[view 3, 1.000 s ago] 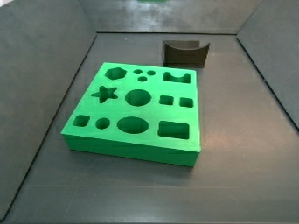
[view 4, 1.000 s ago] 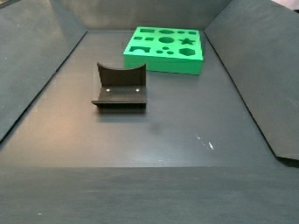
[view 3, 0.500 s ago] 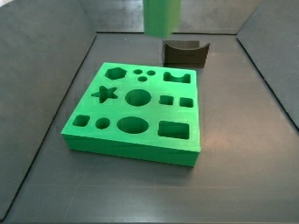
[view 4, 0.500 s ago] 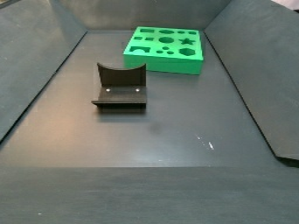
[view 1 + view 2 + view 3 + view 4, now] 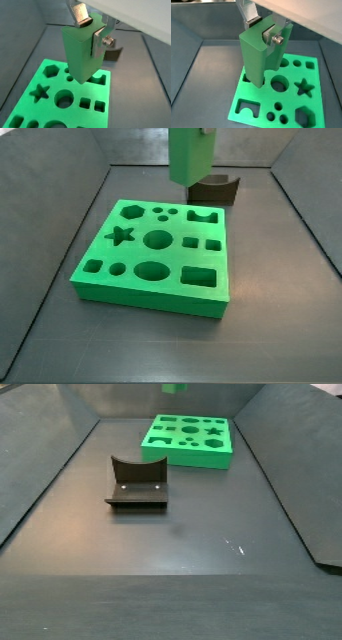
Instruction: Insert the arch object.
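Pale green bar [image 5: 83, 52] pinched in the end effector [image 5: 90, 35], hovering above the green board [image 5: 154, 253], well apart from the dark curved holder [image 5: 214, 190].

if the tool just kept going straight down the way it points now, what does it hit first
Most likely the green board. The tool holds a pale green bar pointing downward, with its lower end above the board's cutouts in both wrist views. The dark holder sits off the board, behind it. Depth is unclear.

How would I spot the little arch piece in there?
Find the bright green board on the dark floor. Just beyond its far edge sits a small dark holder with a curved scoop on top. The tool above holds the arch object: a pale green bar.
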Controlling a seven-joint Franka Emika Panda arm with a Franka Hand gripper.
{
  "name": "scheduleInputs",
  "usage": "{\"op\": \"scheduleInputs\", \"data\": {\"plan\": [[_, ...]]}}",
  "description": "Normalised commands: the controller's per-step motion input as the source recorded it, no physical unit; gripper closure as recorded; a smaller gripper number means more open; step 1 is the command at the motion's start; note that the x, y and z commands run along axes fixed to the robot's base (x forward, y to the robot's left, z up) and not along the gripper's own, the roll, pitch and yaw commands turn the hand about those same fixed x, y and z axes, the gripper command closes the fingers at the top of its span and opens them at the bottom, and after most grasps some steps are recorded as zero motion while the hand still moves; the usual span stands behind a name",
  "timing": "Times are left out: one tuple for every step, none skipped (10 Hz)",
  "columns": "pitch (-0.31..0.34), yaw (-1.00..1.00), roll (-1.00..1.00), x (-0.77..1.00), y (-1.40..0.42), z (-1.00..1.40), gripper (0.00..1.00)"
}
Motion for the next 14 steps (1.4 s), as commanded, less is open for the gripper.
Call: {"op": "scheduleInputs", "data": {"plan": [[0.000, -0.95, 0.00, 0.05, 0.05, -0.15, 1.00], [-0.003, -1.00, 0.00, 0.00, 0.00, -0.03, 1.00], [0.000, -1.00, 0.00, 0.00, 0.00, -0.05, 1.00], [0.000, -1.00, 0.00, 0.00, 0.00, -0.06, 1.00], [0.000, -1.00, 0.00, 0.00, 0.00, -0.13, 1.00], [0.000, -1.00, 0.01, 0.00, 0.00, -0.15, 1.00], [0.000, -1.00, 0.00, 0.00, 0.00, -0.12, 1.00], [0.000, -1.00, 0.00, 0.00, 0.00, -0.09, 1.00], [0.000, -1.00, 0.00, 0.00, 0.00, -0.11, 1.00], [-0.019, -1.00, -0.03, 0.00, 0.00, -0.47, 1.00], [-0.116, -0.98, -0.06, -0.01, 0.00, -0.68, 1.00], [0.036, -0.88, -0.15, 0.00, 0.00, -0.49, 1.00], [0.130, -0.72, -0.28, 0.00, 0.00, -0.41, 1.00], [0.177, -0.40, -0.28, 0.00, 0.33, -0.44, 1.00]]}}
